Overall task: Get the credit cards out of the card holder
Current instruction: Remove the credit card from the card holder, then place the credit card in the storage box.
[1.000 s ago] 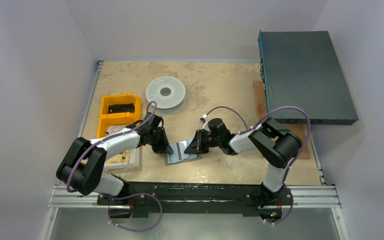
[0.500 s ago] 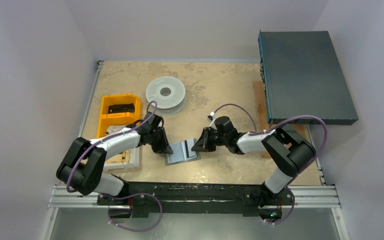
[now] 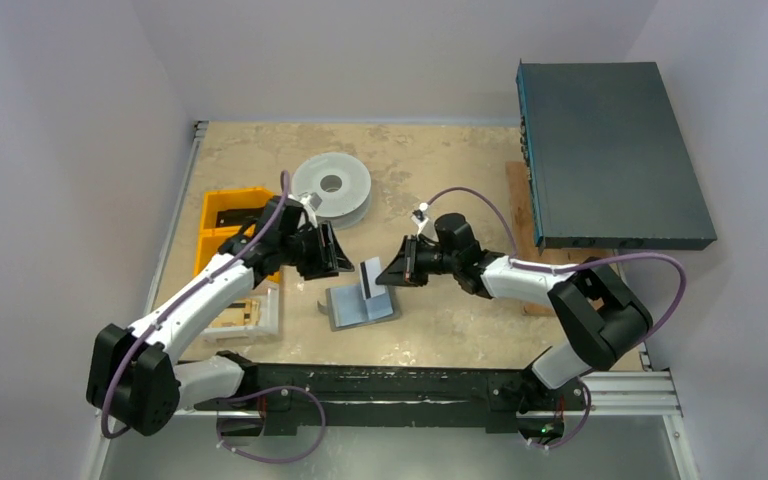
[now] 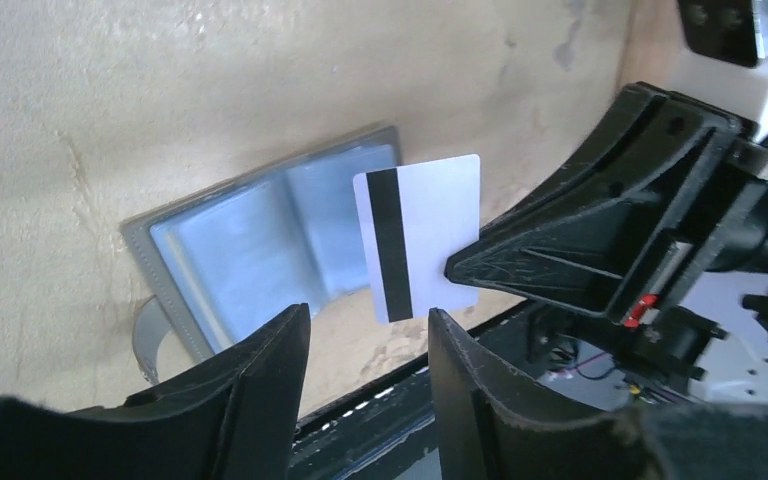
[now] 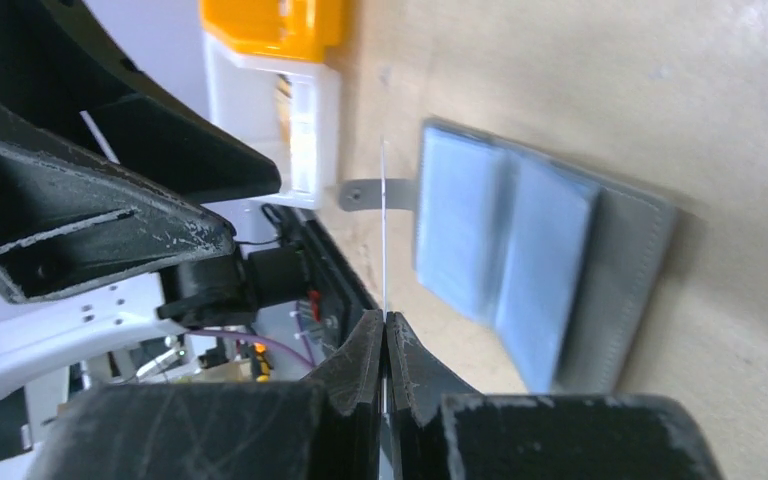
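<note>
The slate-grey card holder (image 3: 362,306) lies open on the table, its pale blue pockets facing up; it also shows in the left wrist view (image 4: 250,250) and the right wrist view (image 5: 540,260). My right gripper (image 3: 392,275) is shut on a white credit card (image 3: 371,275) with a black stripe and holds it upright above the holder. The card shows flat-on in the left wrist view (image 4: 440,225) and edge-on in the right wrist view (image 5: 384,230), clamped at the fingertips (image 5: 386,318). My left gripper (image 3: 338,258) is open and empty (image 4: 368,315), raised just left of the card.
A pale grey round spool (image 3: 331,186) stands behind the left gripper. Yellow bins (image 3: 222,208) and a white tray (image 3: 255,312) sit at the left. A dark teal box (image 3: 605,150) overhangs the right edge, above a wooden board (image 3: 518,195).
The right gripper has drawn the white card out of the holder and lifted it. The left gripper has come off the holder's left edge, risen and moved back.
</note>
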Motion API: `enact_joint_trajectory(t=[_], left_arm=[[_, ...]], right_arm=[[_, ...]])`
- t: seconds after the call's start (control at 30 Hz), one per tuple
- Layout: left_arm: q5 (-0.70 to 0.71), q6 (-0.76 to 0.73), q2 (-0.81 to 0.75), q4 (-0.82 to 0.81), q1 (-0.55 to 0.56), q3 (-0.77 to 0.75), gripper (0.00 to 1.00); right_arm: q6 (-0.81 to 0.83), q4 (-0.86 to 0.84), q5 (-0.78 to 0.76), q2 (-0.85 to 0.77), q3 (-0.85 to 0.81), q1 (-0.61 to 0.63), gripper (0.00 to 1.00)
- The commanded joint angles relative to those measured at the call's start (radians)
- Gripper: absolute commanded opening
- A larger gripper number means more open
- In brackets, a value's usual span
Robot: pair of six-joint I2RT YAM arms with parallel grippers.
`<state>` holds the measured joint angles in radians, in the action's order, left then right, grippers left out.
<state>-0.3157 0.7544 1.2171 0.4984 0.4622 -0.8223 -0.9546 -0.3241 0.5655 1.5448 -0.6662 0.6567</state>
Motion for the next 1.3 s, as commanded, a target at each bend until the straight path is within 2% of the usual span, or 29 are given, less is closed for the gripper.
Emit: enact_joint_trajectory(t=[0.0,0.23,0.57,0.7,0.8,1.03,1.1,1.17,1.27], left_arm=[[-0.193,-0.039,-0.054,-0.023,-0.081,-0.025,0.48],[-0.370,-0.034,-0.101,-0.095,-0.180,0.011,0.50],[-0.508,0.077,-0.091,-0.286,-0.183,0.082,0.50],[-0.537,0.110,-0.077,-0.340,-0.184,0.100,0.47],[-0.551,0.134,-0.070,-0.377,-0.183,0.114,0.39],[-0.577,0.155,-0.066,-0.424,-0.175,0.121,0.00],[-0.571,0.148,-0.069,-0.408,-0.172,0.120,0.00],[-0.550,0.137,-0.075,-0.381,-0.172,0.120,0.00],[-0.518,0.108,-0.085,-0.325,-0.172,0.114,0.00]], right_arm=[[-0.091,-0.122,0.163,-0.033,-0.054,-0.038,0.00],[-0.263,-0.349,0.293,-0.032,-0.060,-0.043,0.00],[-0.365,-0.479,0.313,-0.024,-0.036,-0.044,0.00],[-0.371,-0.487,0.316,-0.018,-0.028,-0.040,0.00],[-0.371,-0.495,0.318,-0.016,-0.022,-0.041,0.00],[-0.348,-0.471,0.314,-0.005,-0.022,-0.034,0.00],[-0.322,-0.433,0.307,-0.010,-0.027,-0.034,0.00],[-0.278,-0.365,0.287,-0.023,-0.040,-0.034,0.13],[-0.140,-0.100,0.185,-0.071,-0.085,-0.034,0.51]])
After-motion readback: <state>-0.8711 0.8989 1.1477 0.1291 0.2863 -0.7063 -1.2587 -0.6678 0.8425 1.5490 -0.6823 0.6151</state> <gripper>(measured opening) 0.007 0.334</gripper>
